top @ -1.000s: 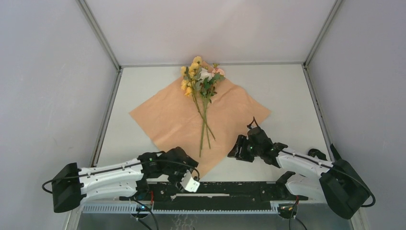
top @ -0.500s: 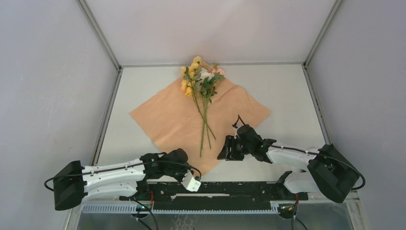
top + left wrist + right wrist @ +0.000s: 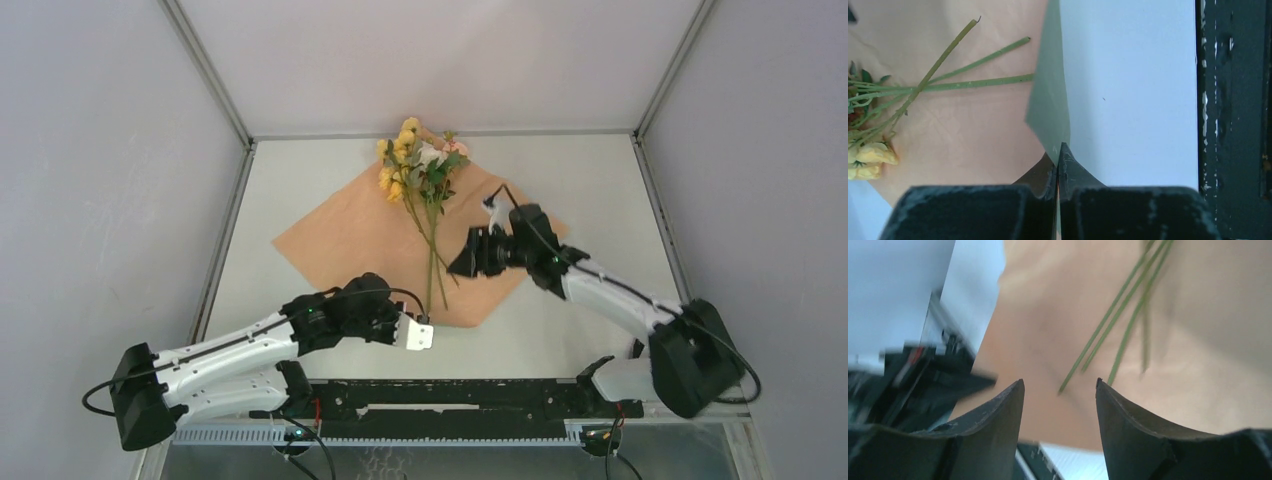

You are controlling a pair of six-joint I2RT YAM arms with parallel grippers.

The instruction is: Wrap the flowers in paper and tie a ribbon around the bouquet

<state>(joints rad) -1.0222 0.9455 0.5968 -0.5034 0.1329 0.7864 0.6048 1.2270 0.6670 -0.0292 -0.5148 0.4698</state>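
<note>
The paper [image 3: 350, 235] lies peach side up as a diamond on the table. The flowers [image 3: 420, 165] rest on it, blooms at the far corner, and the thin green stems [image 3: 432, 270] run toward me. My left gripper [image 3: 398, 324] is shut on the paper's near corner. In the left wrist view that corner [image 3: 1050, 100] stands raised from the left gripper [image 3: 1059, 150], olive-green side showing, beside the stem ends [image 3: 973, 82]. My right gripper [image 3: 462, 264] hovers open over the paper, just right of the stems. Between the right gripper's [image 3: 1060, 382] fingers nothing is held; stems [image 3: 1118, 310] lie ahead. The ribbon is out of view.
A black rail [image 3: 450, 395] runs along the near table edge, also seen at the right of the left wrist view as the rail [image 3: 1233, 100]. Grey walls close in the white table [image 3: 600, 190] on three sides. The left arm [image 3: 913, 375] shows blurred beside the right gripper.
My left gripper has shut on the paper's near corner and carried it up and away from the rail. My right arm has swung forward and left, over the paper beside the stems.
</note>
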